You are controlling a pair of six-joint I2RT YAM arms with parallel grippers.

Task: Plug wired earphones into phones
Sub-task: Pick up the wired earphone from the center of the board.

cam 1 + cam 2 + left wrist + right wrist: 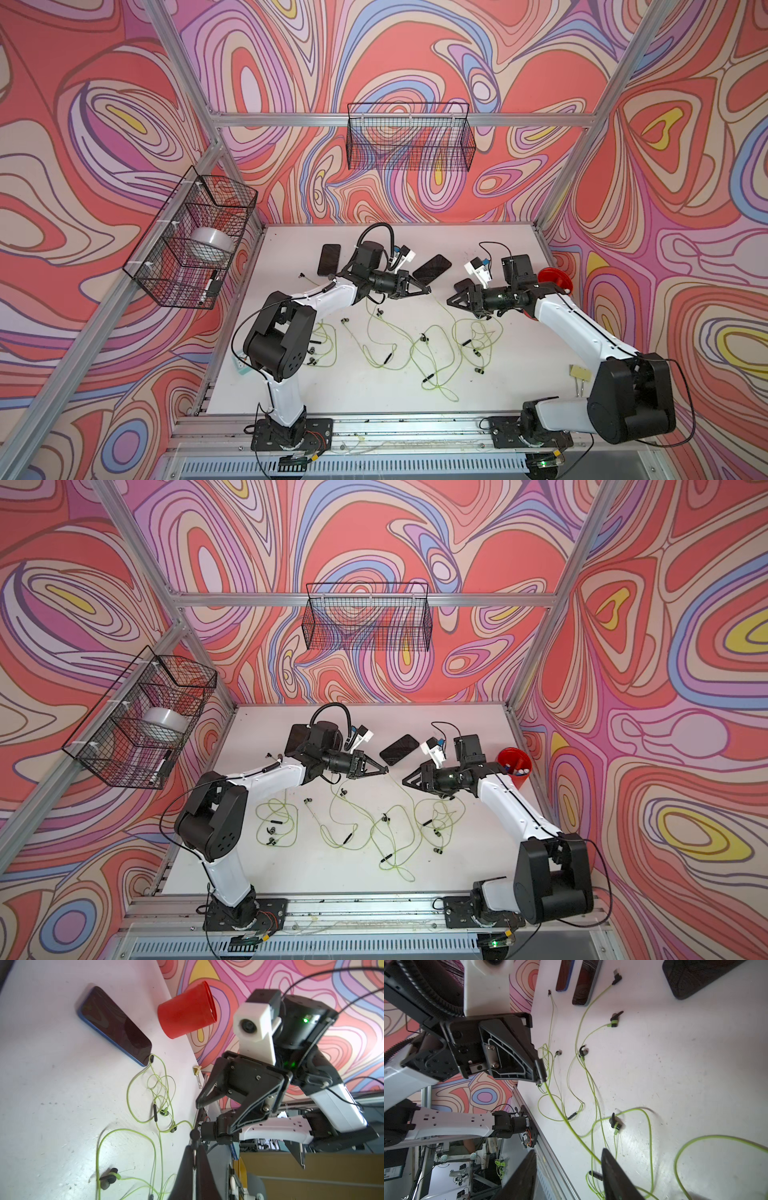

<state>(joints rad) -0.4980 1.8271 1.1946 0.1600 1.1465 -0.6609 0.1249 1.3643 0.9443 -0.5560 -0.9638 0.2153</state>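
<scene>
**Left claw** [428,290]: clenched at its tips on the dark plug [541,1070] of one set of wired earphones. The yellow-green cord [566,1122] trails from the plug down to the desk [374,395]. Which way the plug's metal tip faces cannot be told.

**Free phone** [432,268]: flat on the desk, screen up, just beyond the left claw's tips and apart from them. Its long axis slants away from that claw, toward the right arm's side and the back of the desk. Its near short end is the part closest to the held plug. No cord enters it. The port is not visible, so which end takes the plug cannot be told.

**Right claw** [214,1118]: released and empty, jaws apart, facing the left claw tip to tip across a small gap. It stands slightly farther from the free phone's near end than the left claw does.

**Judgement:** the left arm is nearer and carries the plug. The coming move turns on the right claw meeting the left claw's tips to take over the plug.

**Under the right claw:** a phone [114,1026] with a plug already seated in its end, near the red cup [187,1016].

**Behind the left claw's wrist:** two further phones [584,982], with no cord seen at their visible ends.
</scene>
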